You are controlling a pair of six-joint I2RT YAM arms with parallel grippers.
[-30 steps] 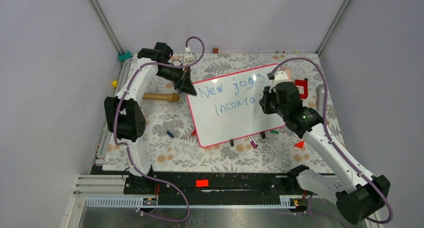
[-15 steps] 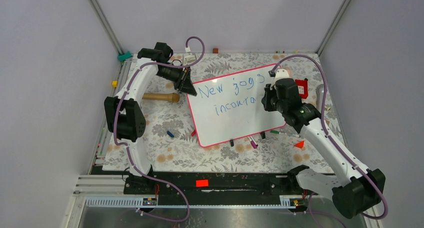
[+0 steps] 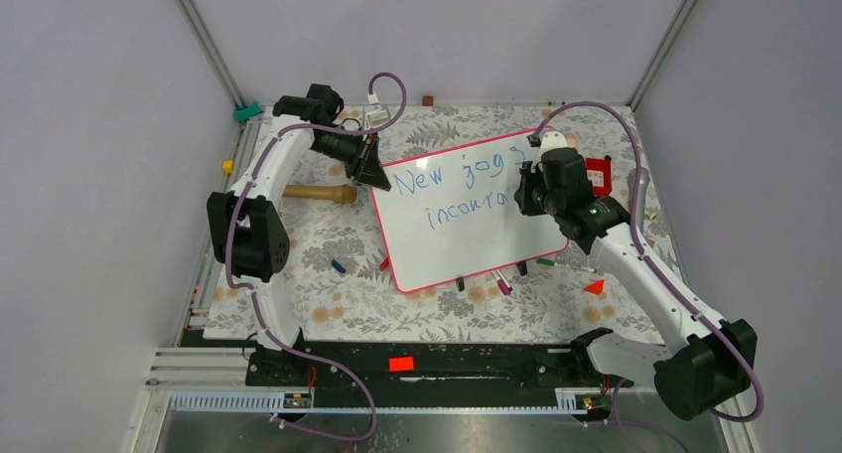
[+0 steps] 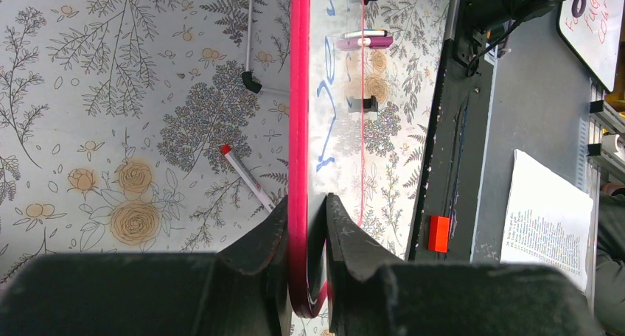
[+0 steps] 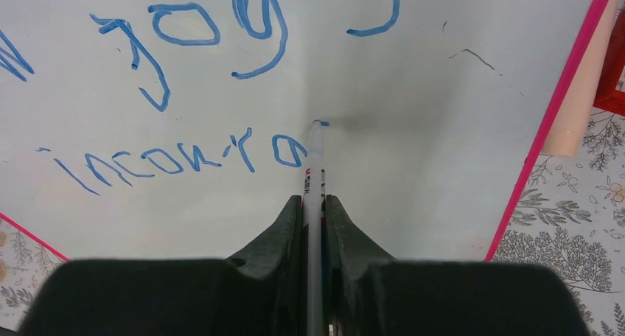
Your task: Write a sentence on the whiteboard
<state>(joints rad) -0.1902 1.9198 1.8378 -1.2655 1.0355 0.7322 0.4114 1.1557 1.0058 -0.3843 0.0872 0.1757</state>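
Pinching the thin white marker [image 5: 315,166], the right gripper [image 5: 315,202] could smear the blue handwritten sentence [image 5: 184,159] if the left gripper [image 4: 307,209], clamped on the glossy pink-framed whiteboard [image 4: 298,93], slips.

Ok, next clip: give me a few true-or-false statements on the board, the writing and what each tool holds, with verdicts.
1. The left tool grips the whiteboard by its pink frame. True.
2. The right tool is open and empty. False: it is shut on a marker, whose tip is on the board.
3. The sentence is in red ink. False: it is blue.
4. The writing runs over two lines. True.
5. The wooden handle lies on the whiteboard. False: it lies on the floral mat beside it.
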